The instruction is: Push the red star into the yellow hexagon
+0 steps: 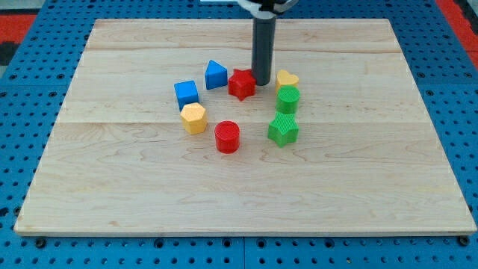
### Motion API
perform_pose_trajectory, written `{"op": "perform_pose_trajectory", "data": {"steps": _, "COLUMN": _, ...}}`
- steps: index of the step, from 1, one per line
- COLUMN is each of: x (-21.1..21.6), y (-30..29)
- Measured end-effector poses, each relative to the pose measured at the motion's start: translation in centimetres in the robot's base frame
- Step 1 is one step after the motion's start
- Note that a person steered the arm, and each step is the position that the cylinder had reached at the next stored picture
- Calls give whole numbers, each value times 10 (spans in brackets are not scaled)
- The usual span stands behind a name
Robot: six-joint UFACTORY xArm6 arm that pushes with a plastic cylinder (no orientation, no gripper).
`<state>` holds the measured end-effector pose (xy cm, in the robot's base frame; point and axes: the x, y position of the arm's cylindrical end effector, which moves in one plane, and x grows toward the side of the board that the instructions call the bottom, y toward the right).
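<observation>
The red star point(241, 84) lies near the middle of the wooden board, toward the view's top. The yellow hexagon point(193, 118) lies below and to the left of it, apart from it. My tip point(261, 81) stands right against the red star's right side, between the star and a yellow heart point(287, 78).
A blue triangular block point(216, 74) sits just left of the red star, and a blue cube point(187, 93) just above the yellow hexagon. A red cylinder point(227, 137) lies right of the hexagon. A green cylinder point(287, 99) and a green star point(283, 128) lie at the right.
</observation>
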<state>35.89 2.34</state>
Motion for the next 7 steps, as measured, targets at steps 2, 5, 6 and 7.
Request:
{"op": "perform_pose_trajectory", "data": {"steps": 2, "x": -17, "y": -19}}
{"op": "perform_pose_trajectory", "data": {"steps": 5, "x": 22, "y": -94}}
{"op": "perform_pose_trajectory", "data": {"steps": 6, "x": 43, "y": -106}}
{"op": "perform_pose_trajectory", "data": {"steps": 7, "x": 74, "y": -102}}
